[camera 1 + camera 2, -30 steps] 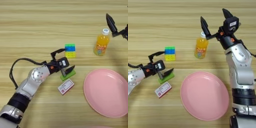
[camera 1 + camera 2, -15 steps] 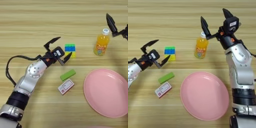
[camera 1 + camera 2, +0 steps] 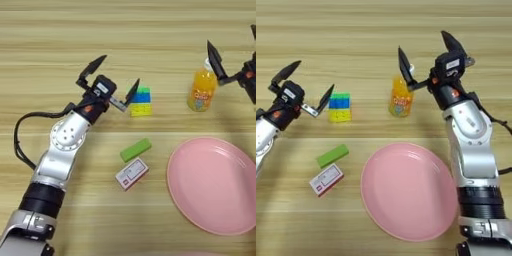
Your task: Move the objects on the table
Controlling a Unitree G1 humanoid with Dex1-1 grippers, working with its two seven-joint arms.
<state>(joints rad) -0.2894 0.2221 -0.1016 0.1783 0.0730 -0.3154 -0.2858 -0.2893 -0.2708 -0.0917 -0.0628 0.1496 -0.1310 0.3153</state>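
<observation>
Pincer on my left (image 3: pixel 114 79) gapes empty beside the stacked cube (image 3: pixel 141 101), away from the green block (image 3: pixel 135 149). Right pincer (image 3: pixel 426 56) hangs spread by the juice bottle (image 3: pixel 400 97); closing on it looks next.

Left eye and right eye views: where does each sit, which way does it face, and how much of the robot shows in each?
Left eye view: head-mounted, looking down on the table; shows the whole left arm with the left gripper open by the stacked block cube, only a sliver of the right.
Right eye view: same mount, reaching further right; shows the whole right arm, right gripper open above the juice bottle.
Shared: green block, white-and-red box, pink plate.
</observation>
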